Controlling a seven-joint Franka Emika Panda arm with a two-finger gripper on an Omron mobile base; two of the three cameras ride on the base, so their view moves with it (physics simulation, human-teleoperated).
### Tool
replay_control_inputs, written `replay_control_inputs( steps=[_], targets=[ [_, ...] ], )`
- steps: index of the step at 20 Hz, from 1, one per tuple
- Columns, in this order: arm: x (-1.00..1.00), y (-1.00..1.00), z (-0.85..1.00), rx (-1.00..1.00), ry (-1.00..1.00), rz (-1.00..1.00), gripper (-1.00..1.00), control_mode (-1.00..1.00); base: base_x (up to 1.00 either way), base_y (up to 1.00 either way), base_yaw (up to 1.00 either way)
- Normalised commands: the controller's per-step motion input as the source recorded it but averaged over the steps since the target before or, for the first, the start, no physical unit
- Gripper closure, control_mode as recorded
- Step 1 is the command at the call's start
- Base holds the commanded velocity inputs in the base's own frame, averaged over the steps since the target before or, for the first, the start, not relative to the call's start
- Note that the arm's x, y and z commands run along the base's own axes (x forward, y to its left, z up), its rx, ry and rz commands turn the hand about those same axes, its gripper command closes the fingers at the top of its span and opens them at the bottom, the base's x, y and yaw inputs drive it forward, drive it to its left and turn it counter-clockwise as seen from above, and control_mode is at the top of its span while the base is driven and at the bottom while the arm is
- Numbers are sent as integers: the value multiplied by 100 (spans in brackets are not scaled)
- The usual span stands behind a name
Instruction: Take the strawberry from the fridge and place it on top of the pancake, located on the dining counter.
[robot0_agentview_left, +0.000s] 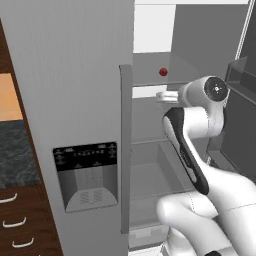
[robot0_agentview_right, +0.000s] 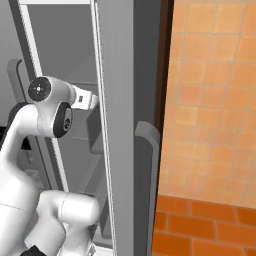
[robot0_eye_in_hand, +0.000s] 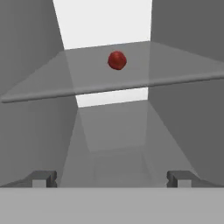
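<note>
The gripper (robot0_eye_in_hand: 112, 178) stands with its two dark finger tips (robot0_eye_in_hand: 43, 178) spread wide apart, nothing between them, pointing into the open right-hand compartment of the fridge (robot0_agentview_left: 75, 75). In the left base view the white arm (robot0_agentview_left: 200, 150) rises from the lower right and bends at a dark-jointed elbow, its hand reaching in past the edge of the shut left door, just below the level of the upper shelf (robot0_agentview_left: 160, 80).

The strawberry (robot0_eye_in_hand: 117, 60) sits on that translucent grey shelf (robot0_eye_in_hand: 109, 83), toward the back and about midway across it, above and well ahead of the finger tips. From the left base view it shows as a small dark-red dot (robot0_agentview_left: 163, 72) resting on the shelf, up and to the left of the hand, apart from it. It looks nearly round, so no long axis can be made out, nor which way its tip points.

The left door carries a black-panelled dispenser (robot0_agentview_left: 87, 172) and a long vertical handle (robot0_agentview_left: 126, 150). In the right base view the open right door (robot0_agentview_right: 117, 125) stands edge-on beside an orange tiled wall (robot0_agentview_right: 210, 100).
</note>
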Motion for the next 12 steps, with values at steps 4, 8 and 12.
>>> replay_control_inputs(
  steps=[4,8,12],
  targets=[
    [39,-5,64,4,7,0,-100,-100,0,0,0],
    [58,-14,28,-3,3,0,-100,-100,0,0,0],
    [57,-7,28,-5,11,0,-100,-100,0,0,0]
  ],
)
